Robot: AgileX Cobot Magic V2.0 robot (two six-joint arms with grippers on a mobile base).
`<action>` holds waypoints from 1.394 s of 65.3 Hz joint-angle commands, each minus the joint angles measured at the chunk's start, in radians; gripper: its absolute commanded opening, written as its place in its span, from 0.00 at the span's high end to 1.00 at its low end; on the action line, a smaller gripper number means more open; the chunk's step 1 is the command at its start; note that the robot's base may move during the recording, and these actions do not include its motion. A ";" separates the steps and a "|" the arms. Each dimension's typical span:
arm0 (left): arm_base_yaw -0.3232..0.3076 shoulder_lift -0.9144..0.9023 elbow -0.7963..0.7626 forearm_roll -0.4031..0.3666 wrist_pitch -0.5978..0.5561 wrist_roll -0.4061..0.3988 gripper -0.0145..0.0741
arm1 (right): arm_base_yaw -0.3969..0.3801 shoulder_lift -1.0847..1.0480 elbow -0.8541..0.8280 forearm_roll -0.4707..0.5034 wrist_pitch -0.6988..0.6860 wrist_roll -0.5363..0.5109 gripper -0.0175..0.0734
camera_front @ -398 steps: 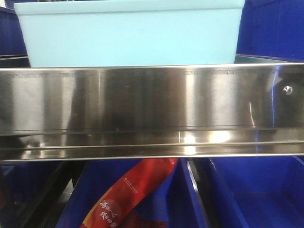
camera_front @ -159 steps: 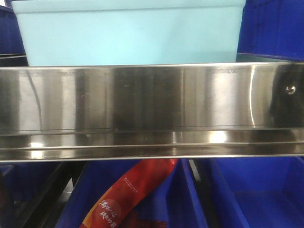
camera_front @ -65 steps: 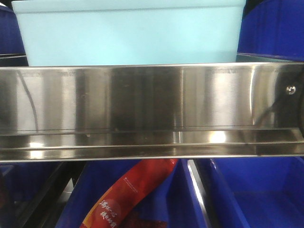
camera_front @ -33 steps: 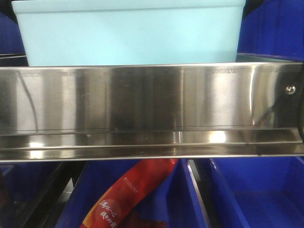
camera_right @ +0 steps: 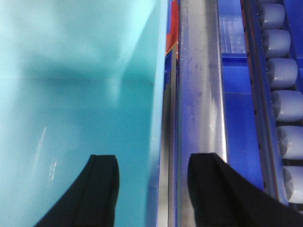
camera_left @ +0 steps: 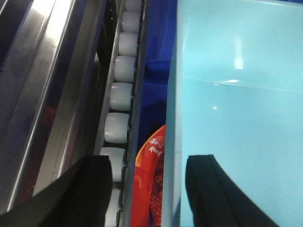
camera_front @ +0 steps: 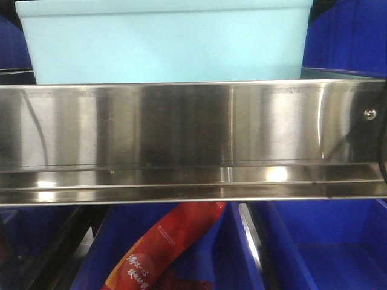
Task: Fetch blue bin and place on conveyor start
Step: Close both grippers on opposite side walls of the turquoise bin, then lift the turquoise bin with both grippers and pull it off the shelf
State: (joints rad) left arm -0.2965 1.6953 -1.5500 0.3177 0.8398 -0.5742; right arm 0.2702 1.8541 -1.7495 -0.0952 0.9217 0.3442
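The blue bin [camera_front: 166, 45] fills the front view's top, behind the steel rail [camera_front: 193, 127]. The left gripper [camera_left: 150, 191] and right gripper [camera_right: 152, 189] gape astride its 2 side walls, holding nothing. Uneven clamping on smooth walls risks a slip or snagging the rail.

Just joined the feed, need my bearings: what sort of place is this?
Likely a warehouse picking rack: a polished stainless-steel shelf rail, tracks of grey plastic rollers, and dark royal-blue plastic crates below the pale cyan plastic tub.
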 commanded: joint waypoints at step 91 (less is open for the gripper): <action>-0.038 -0.045 -0.042 -0.013 0.031 -0.006 0.96 | 0.027 -0.059 -0.016 -0.093 0.041 0.040 0.98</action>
State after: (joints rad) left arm -0.3286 1.6945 -1.5704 0.2970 0.8680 -0.5742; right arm 0.2875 1.8440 -1.7510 -0.1431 0.9571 0.3775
